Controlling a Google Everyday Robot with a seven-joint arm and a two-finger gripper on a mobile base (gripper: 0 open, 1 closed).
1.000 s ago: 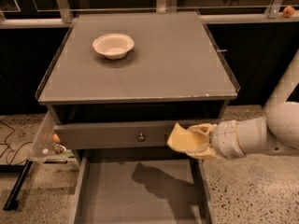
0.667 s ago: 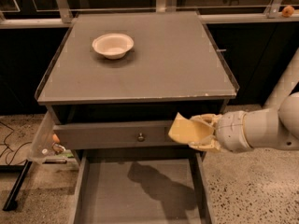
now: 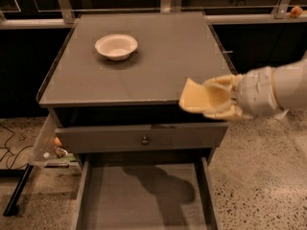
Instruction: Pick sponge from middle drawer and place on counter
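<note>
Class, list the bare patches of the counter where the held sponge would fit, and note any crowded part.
The counter is bare right of the white bowl to its right rim, and along the front edge. Only the back-left, around the bowl, is taken. The gripper, shut on the sponge, hangs at the front-right corner.

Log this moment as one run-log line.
gripper: shut on pale yellow sponge, by front right corner of flat grey counter | wide grey middle drawer: open | white bowl: counter back left | sponge not yet placed
</note>
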